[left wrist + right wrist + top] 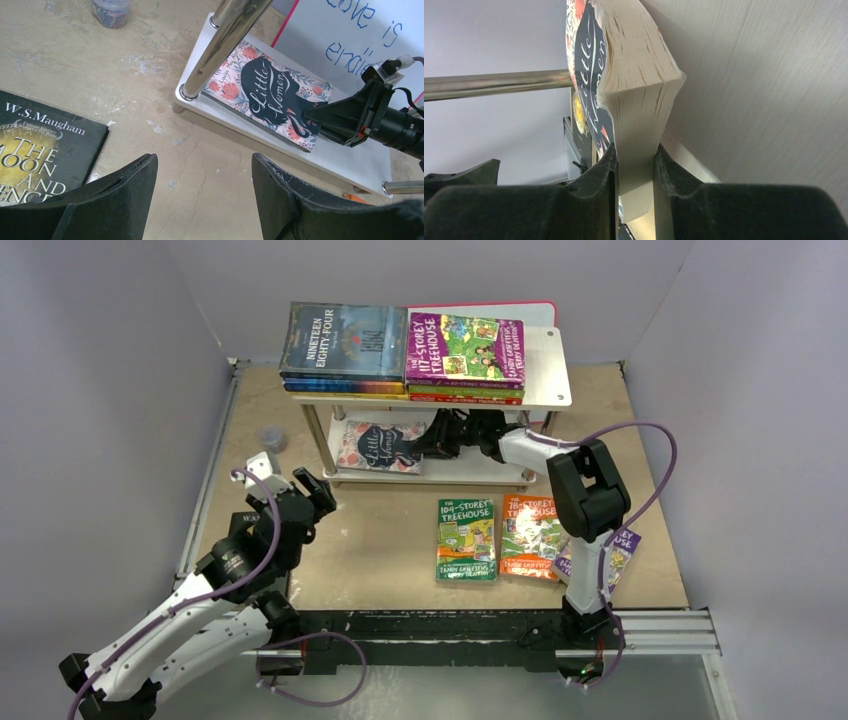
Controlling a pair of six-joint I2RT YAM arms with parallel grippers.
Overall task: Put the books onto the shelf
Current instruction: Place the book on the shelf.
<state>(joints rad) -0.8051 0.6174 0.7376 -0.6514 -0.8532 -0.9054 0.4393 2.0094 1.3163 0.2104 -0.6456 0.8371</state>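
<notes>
Book: "Little Women" [270,95], lying on shelf [470,472] lower tier.
R gripper [636,155]: clamped on its page edge; arm reaches in under top tier.
Top tier: "Nineteen Eighty-Four" [343,340], "117-Storey Treehouse" [465,348].
L gripper [205,175]: jaws wide apart, well above counter [390,540], near "The Moon and Sixpence" [40,150].

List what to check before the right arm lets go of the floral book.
1. Right gripper shut on floral book: ok, it pinches the page edge.
2. Book over the shelf's lower board: ok.
3. Book lying fully flat: cannot tell at the gripped end.
4. Left gripper open and away from the shelf: ok.
5. All books shelved: not ok; three cartoon books and a black book lie on the table.
</notes>
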